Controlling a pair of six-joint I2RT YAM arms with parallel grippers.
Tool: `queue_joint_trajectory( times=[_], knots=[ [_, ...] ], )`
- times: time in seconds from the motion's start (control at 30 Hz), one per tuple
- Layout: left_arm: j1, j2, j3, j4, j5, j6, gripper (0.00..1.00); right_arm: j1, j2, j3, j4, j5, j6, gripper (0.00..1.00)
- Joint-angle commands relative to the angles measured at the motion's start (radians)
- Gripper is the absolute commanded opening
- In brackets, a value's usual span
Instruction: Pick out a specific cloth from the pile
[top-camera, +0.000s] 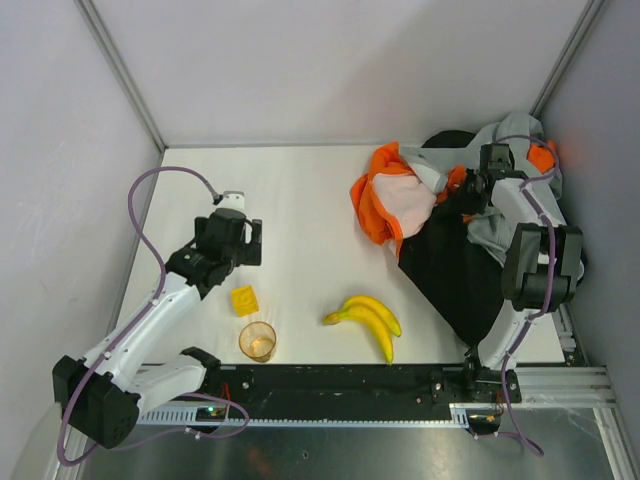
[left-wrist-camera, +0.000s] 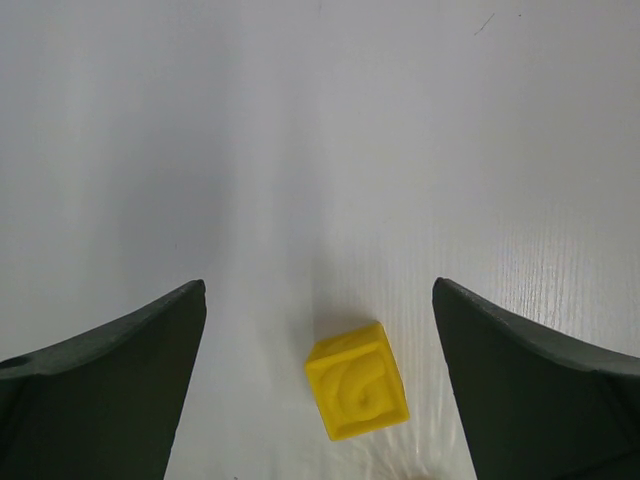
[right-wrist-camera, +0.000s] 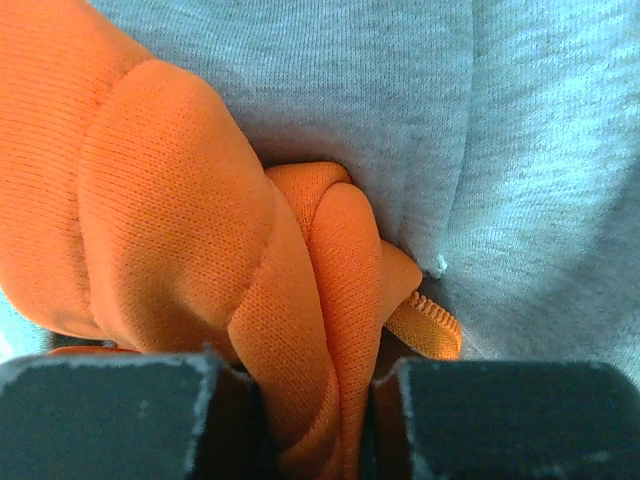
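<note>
Cloth (right-wrist-camera: 200, 230), all orange knit, is bunched right in front of the right wrist camera. A fold of it is pinched between the nearly closed fingers of the right gripper (right-wrist-camera: 312, 405). Touching it just behind is grey fabric (right-wrist-camera: 520, 150).

Seen from above, an orange-tinted cup (top-camera: 257, 341) stands nearest the arm bases. A bunch of bananas (top-camera: 368, 320) lies to its right, apart from it on the white table (top-camera: 300, 200). Just beyond the cup sits a yellow cube (left-wrist-camera: 357, 393). The left gripper (left-wrist-camera: 318, 290) hangs near the cube with its jaws spread wide. The cube shows between the fingers in the wrist view, untouched, and the gripper holds nothing.

Farther back, the pile (top-camera: 450, 265) lies on the right side of the table and reaches into the far right corner. It has a black garment nearest, an orange garment (top-camera: 378, 205) with pale pink lining on its left, and grey pieces toward the wall. The right arm reaches over this heap, its gripper down among the orange and grey folds.
</note>
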Motion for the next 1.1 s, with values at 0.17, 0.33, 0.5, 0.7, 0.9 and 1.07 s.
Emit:
queue_joint_trajectory(
  times=[0.17,0.33,0.5,0.7,0.9,1.07],
  knots=[
    [-0.006,-0.009,-0.002,0.035,0.006,0.023,1.00,0.004,-0.130,0.014,-0.101,-0.026,-0.050,0.25],
    [-0.006,-0.012,0.003,0.034,0.013,0.024,1.00,0.038,-0.295,0.001,-0.148,0.000,-0.065,0.76],
    [-0.006,-0.023,0.015,0.034,0.047,0.016,1.00,0.091,-0.462,-0.061,-0.179,0.051,-0.058,0.95],
    [-0.006,-0.038,0.030,0.038,0.127,-0.043,0.99,0.212,-0.624,-0.183,-0.208,0.127,-0.025,0.99],
    [-0.004,0.014,0.037,0.055,0.144,-0.098,1.00,0.465,-0.706,-0.250,-0.274,0.346,0.029,0.99],
    [-0.004,0.067,0.040,0.063,0.138,-0.099,1.00,0.671,-0.636,-0.281,-0.345,0.568,0.103,0.99]
  ],
)
